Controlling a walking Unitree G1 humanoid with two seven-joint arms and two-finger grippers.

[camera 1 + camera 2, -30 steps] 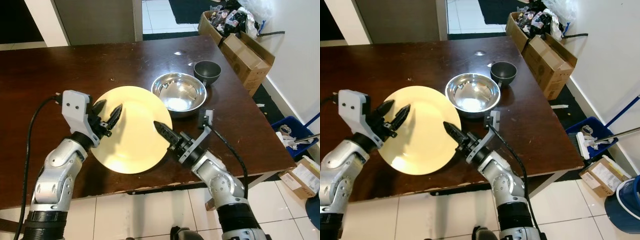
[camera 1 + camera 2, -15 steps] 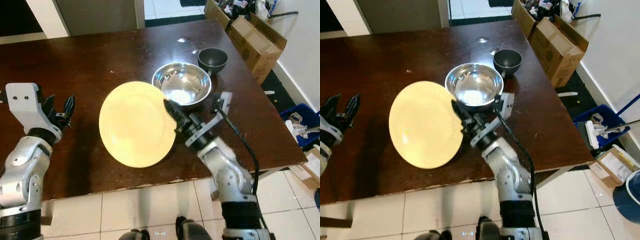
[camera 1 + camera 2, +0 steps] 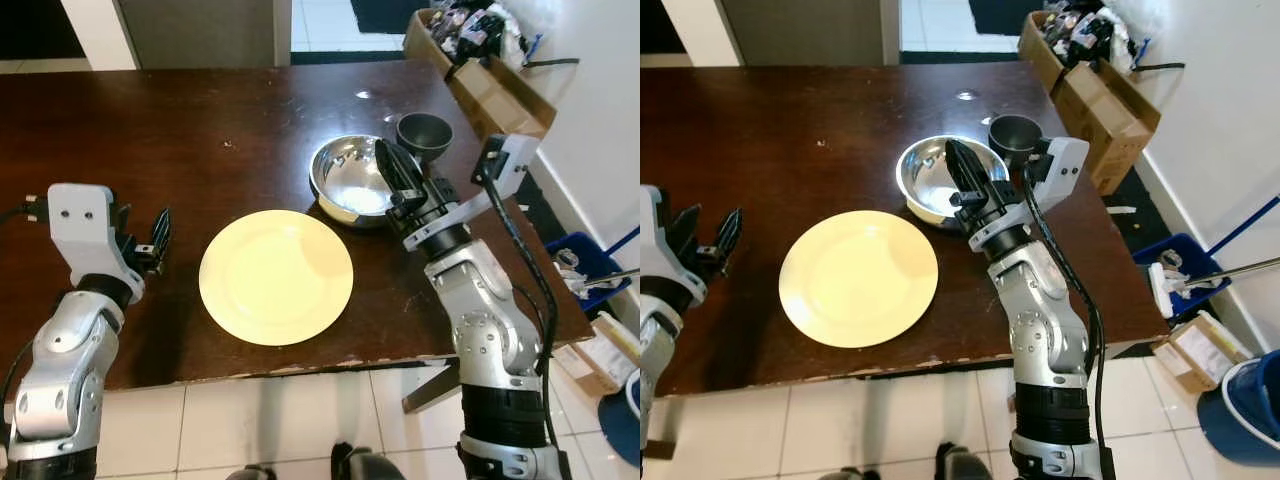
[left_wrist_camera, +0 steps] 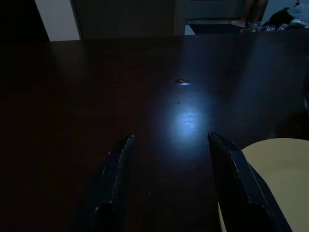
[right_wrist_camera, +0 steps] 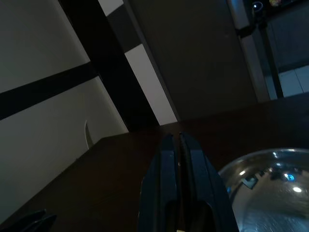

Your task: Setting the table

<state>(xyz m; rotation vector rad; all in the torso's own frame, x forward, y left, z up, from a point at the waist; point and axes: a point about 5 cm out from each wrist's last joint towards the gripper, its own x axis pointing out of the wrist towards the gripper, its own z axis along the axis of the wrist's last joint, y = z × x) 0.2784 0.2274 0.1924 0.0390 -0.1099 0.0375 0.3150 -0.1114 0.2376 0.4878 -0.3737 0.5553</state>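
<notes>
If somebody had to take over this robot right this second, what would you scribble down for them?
Left gripper: jaws open, holding nothing, low over the table just left of the yellow plate.
Right gripper: jaws shut, holding nothing, raised over the steel bowl.
Things: the plate lies flat near the table's front edge. The steel bowl sits behind it to the right, with the small dark bowl beyond.
Done: plate laid at the front.
Left: both bowls sit away from the plate and probably still need placing; no cutlery or cup on the table.
</notes>
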